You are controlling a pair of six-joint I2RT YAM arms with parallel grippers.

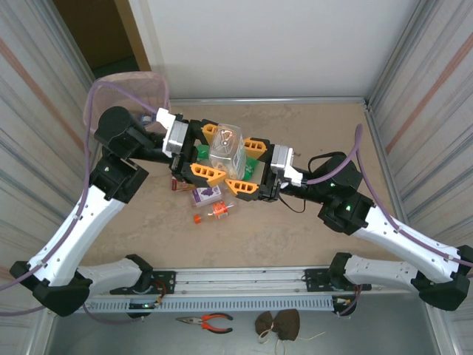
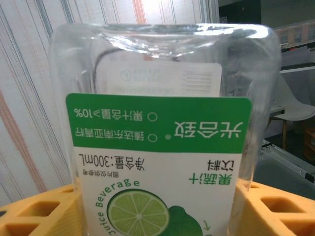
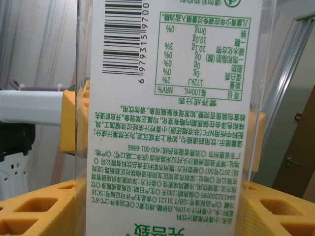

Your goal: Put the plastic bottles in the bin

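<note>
A clear square plastic bottle [image 1: 227, 146] with a white and green lime label hangs above the table's middle, held from both sides. My left gripper [image 1: 213, 153] comes at it from the left, and its orange fingers [image 2: 39, 211] press against the bottle's [image 2: 162, 147] sides. From the right, my right gripper [image 1: 247, 167] is shut on the same bottle [image 3: 167, 123], its label's small print facing that camera. Under them lie more bottles: a purple-labelled one [image 1: 205, 194], an orange-capped one [image 1: 215, 211] and a green one [image 1: 201, 153]. The pink mesh bin [image 1: 131, 87] stands at the far left corner.
Corrugated walls close in the table [image 1: 325, 126] on the left and right. Pliers [image 1: 207, 322] and a brown cloth [image 1: 279, 323] lie on the near ledge below the arm bases. My left arm's wrist [image 1: 118, 129] sits right next to the bin.
</note>
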